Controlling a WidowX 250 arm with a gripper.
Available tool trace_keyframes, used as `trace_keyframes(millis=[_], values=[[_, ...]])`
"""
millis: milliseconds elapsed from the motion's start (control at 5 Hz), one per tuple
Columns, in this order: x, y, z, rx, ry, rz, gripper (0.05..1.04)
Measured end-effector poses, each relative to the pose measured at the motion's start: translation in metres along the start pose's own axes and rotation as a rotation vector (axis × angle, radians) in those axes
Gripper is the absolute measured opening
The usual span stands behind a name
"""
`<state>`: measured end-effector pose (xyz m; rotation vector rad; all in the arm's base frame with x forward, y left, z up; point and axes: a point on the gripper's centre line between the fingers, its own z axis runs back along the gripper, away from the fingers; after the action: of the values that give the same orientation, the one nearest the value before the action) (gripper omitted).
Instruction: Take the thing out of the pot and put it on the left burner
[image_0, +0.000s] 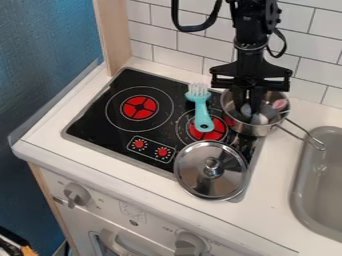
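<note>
Black end effector (252, 111) hangs down into the metal pot (248, 129).

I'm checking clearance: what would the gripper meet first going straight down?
Probably the pale thing in the metal pot, roughly under the gripper, or else the pot's bottom; depth is unclear.

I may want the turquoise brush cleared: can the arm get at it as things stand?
Probably yes: the brush lies uncovered beside the pot, though the arm would likely need to lift clear first.
</note>
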<state>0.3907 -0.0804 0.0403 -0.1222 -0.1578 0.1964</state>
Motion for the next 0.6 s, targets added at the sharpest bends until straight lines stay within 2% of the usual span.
trace_keyframes(millis=[200, 400, 600], values=[[0.006, 0.01, 0.019, -0.053, -0.044, 0.064, 0.122], [0.017, 0.026, 0.05, -0.09, -0.124, 0.128, 0.122], [0.023, 0.053, 0.073, -0.069, -0.178, 0.212, 0.121]])
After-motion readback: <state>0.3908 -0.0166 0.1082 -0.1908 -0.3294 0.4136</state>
